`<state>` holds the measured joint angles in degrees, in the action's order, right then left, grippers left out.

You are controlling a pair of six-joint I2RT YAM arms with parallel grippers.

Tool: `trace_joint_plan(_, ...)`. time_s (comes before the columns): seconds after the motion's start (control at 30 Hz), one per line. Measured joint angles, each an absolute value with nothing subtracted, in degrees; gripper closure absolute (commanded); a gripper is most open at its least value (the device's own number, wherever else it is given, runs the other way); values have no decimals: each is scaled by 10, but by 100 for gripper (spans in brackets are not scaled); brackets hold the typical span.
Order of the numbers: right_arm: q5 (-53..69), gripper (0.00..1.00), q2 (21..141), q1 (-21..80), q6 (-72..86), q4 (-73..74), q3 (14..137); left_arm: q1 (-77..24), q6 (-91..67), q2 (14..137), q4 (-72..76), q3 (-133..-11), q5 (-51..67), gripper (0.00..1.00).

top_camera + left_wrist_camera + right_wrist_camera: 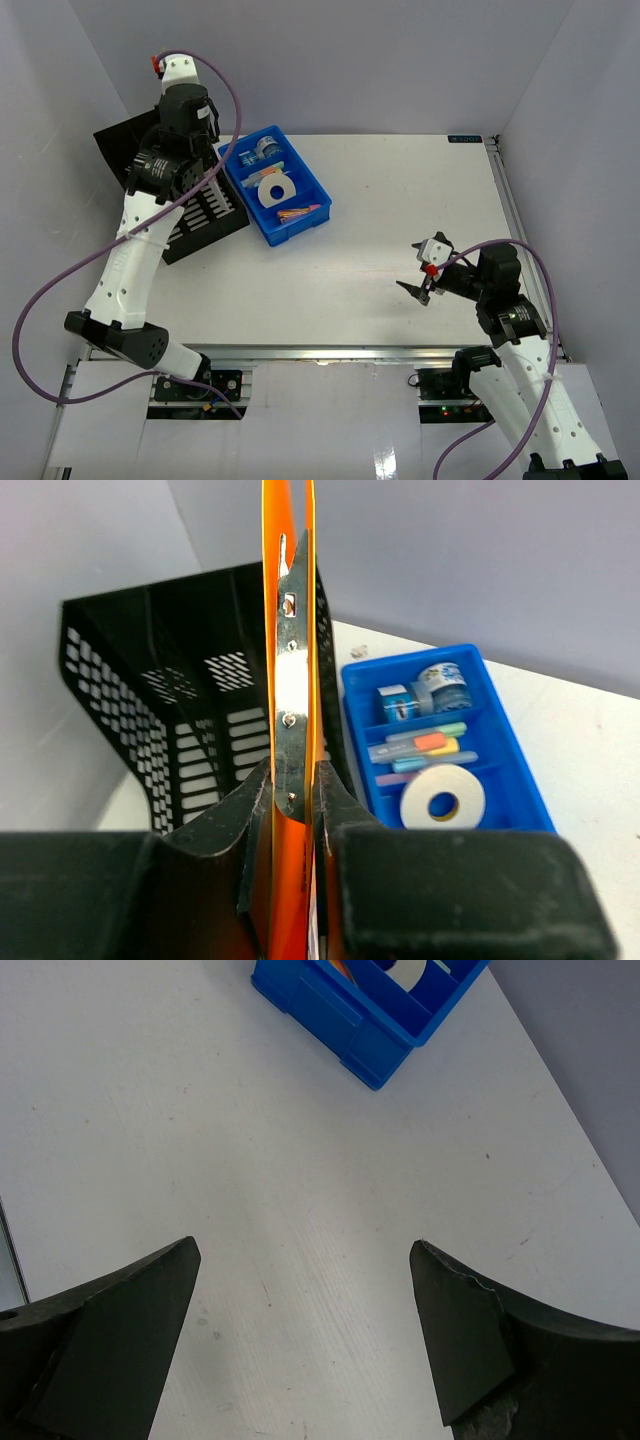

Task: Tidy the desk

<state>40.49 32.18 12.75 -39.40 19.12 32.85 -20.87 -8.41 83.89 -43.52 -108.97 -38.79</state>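
The white desk (400,220) sits boxed in by pale grey walls. At its far left, the left gripper's (292,790) jaws clench an upright orange folder (288,880) at the black rack (150,710), near the blue tray (300,228). The right gripper's (305,1250) jaws gape over the white surface.

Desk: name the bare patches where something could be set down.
The desk is bare from the blue tray to its right edge, and along the front rail up to the open right gripper. The far left corner is crowded: tray, black rack, left arm.
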Motion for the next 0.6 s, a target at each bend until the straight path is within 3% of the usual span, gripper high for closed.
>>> trace_joint_plan(0.6, 405, 8, 327, 128, -394, 191, 328, -97, -135, 854, -445, -1066, -235, 100)
